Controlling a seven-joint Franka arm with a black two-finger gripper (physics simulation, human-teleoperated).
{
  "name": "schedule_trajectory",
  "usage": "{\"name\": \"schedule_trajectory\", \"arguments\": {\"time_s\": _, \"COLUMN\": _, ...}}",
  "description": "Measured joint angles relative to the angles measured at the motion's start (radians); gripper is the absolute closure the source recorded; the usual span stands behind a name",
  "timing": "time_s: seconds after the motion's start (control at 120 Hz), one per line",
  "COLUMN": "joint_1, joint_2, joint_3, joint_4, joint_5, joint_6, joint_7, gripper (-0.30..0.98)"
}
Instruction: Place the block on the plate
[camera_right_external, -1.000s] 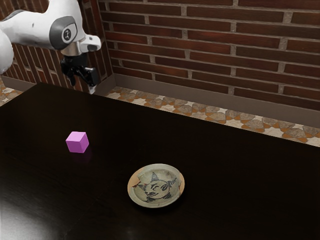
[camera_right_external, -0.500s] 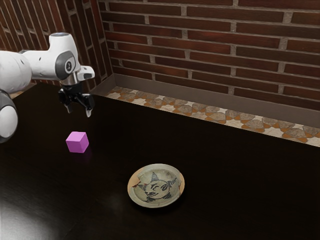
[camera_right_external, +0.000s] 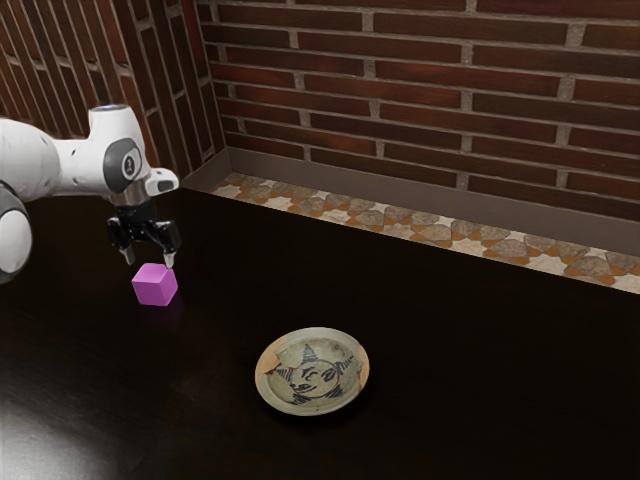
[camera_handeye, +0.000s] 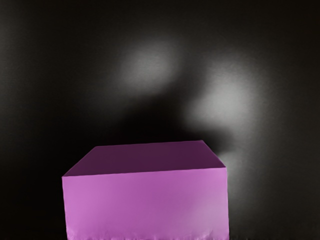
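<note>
My gripper (camera_right_external: 148, 262) is open, its two fingers spread and pointing down at the upper edge of the block in the exterior view. The pink-purple block (camera_right_external: 154, 286) rests on the dark table, with nothing gripping it. In the wrist view the block (camera_handeye: 147, 202) looms large at the lower edge, close under my hand. A round grey-green plate (camera_right_external: 312, 372) with a dark painted figure and orange-brown patches lies flat, toward the exterior view's right from the block and nearer that camera.
The glossy black table (camera_right_external: 450, 350) carries the block and plate. Beyond its far edge are a stone-patterned floor (camera_right_external: 400, 220) and a brick wall (camera_right_external: 420, 90).
My hand has come down from above the table's far side to just over the block, drifting slightly toward the exterior view's left. Block and plate have not moved.
</note>
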Motion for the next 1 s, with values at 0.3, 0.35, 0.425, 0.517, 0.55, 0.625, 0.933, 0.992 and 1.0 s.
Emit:
{"name": "schedule_trajectory", "arguments": {"time_s": 0.3, "joint_1": 0.0, "joint_2": -0.004, "joint_3": -0.002, "joint_4": -0.048, "joint_5": 0.008, "joint_6": 0.045, "joint_7": -0.013, "gripper": 0.0}}
{"name": "schedule_trajectory", "arguments": {"time_s": 0.35, "joint_1": 0.003, "joint_2": -0.002, "joint_3": -0.004, "joint_4": -0.052, "joint_5": 0.01, "joint_6": 0.052, "joint_7": -0.014, "gripper": 0.0}}
{"name": "schedule_trajectory", "arguments": {"time_s": 0.425, "joint_1": 0.008, "joint_2": 0.001, "joint_3": -0.007, "joint_4": -0.059, "joint_5": 0.013, "joint_6": 0.063, "joint_7": -0.015, "gripper": 0.0}}
{"name": "schedule_trajectory", "arguments": {"time_s": 0.517, "joint_1": 0.011, "joint_2": 0.005, "joint_3": -0.008, "joint_4": -0.063, "joint_5": 0.02, "joint_6": 0.075, "joint_7": -0.014, "gripper": 0.0}}
{"name": "schedule_trajectory", "arguments": {"time_s": 0.55, "joint_1": 0.013, "joint_2": 0.008, "joint_3": -0.009, "joint_4": -0.064, "joint_5": 0.021, "joint_6": 0.078, "joint_7": -0.014, "gripper": 0.0}}
{"name": "schedule_trajectory", "arguments": {"time_s": 0.625, "joint_1": 0.016, "joint_2": 0.014, "joint_3": -0.011, "joint_4": -0.064, "joint_5": 0.024, "joint_6": 0.088, "joint_7": -0.013, "gripper": 0.0}}
{"name": "schedule_trajectory", "arguments": {"time_s": 0.933, "joint_1": 0.021, "joint_2": 0.023, "joint_3": -0.015, "joint_4": -0.084, "joint_5": 0.025, "joint_6": 0.123, "joint_7": 0.0, "gripper": 0.0}}
{"name": "schedule_trajectory", "arguments": {"time_s": 0.992, "joint_1": 0.022, "joint_2": 0.026, "joint_3": -0.018, "joint_4": -0.083, "joint_5": 0.024, "joint_6": 0.129, "joint_7": 0.004, "gripper": 0.0}}
{"name": "schedule_trajectory", "arguments": {"time_s": 1.0, "joint_1": 0.022, "joint_2": 0.026, "joint_3": -0.018, "joint_4": -0.082, "joint_5": 0.024, "joint_6": 0.13, "joint_7": 0.005, "gripper": 0.0}}
